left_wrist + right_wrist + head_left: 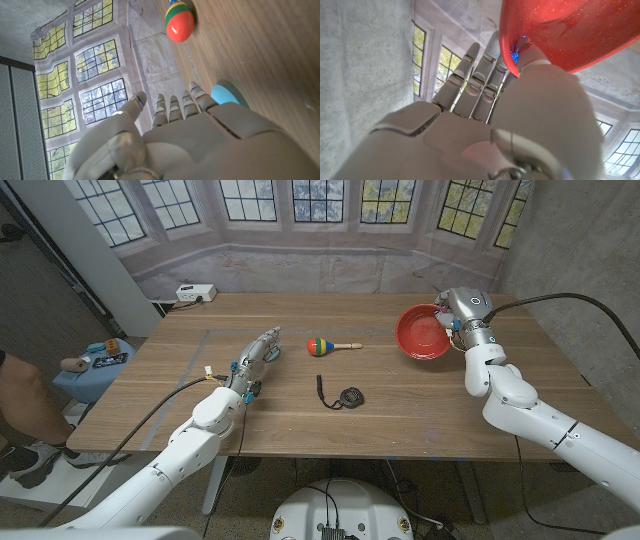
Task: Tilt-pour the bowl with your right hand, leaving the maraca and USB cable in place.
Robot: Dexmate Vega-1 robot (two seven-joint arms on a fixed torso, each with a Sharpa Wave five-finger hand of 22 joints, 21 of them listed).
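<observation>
The red bowl point(422, 332) is at the table's far right, held up off the table with its inside facing up. My right hand point(462, 315) grips its rim at the right side; in the right wrist view the thumb and fingers point(480, 75) pinch the red rim point(570, 35). The striped maraca point(320, 346) lies mid-table with its wooden handle pointing right, and its red end shows in the left wrist view point(179, 22). The black USB cable point(345, 396) lies coiled in front of it. My left hand point(256, 358) is left of the maraca, fingers straight, holding nothing.
A small light-blue disc point(225, 95) lies on the wooden table point(420, 410) by my left hand's fingertips. A white power strip point(196, 293) sits at the back left corner. A person's leg point(20, 395) and a blue stool point(95, 365) with small items stand beyond the left edge.
</observation>
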